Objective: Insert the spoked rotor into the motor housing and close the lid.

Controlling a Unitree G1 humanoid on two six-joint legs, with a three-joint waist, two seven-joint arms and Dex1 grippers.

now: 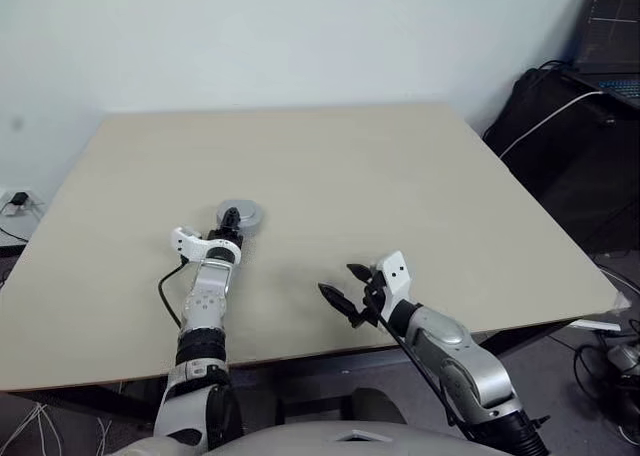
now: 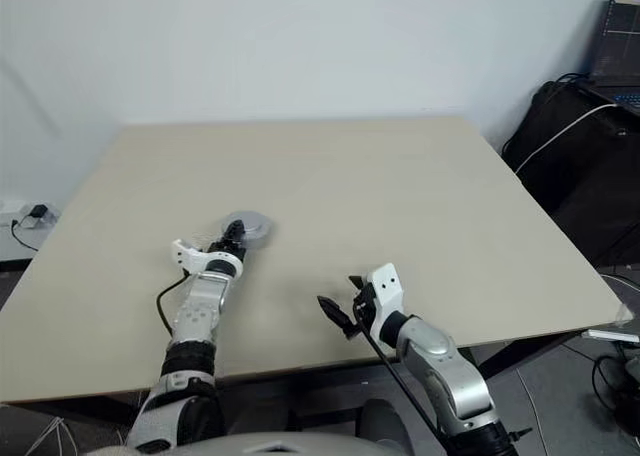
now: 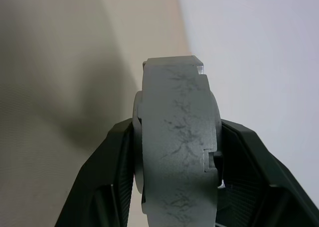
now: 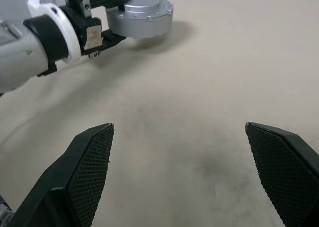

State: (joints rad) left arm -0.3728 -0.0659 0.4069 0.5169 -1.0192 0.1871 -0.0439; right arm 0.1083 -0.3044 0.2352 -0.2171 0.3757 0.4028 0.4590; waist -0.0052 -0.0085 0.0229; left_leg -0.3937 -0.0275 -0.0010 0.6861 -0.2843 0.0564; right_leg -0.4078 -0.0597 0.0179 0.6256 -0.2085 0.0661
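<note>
Motor housing (image 4: pixel 141 15), all silver with its lid on, is clamped in the left tool (image 1: pixel 232 219) over the surface (image 1: pixel 400 196); right tool (image 1: pixel 347 288) spread wide, empty.

I see soft, even light all over the table (image 1: pixel 400 196). The shadows are pale and have fuzzy edges. In the left wrist view the grey round part (image 3: pixel 179 147) sits very close and looks a bit blurry. The wall (image 1: pixel 300 36) looks bright but has no glare.

Left gripper (image 1: pixel 232 219) hides part of the motor housing (image 1: pixel 246 216); laptop (image 1: pixel 611 36) cut off
</note>
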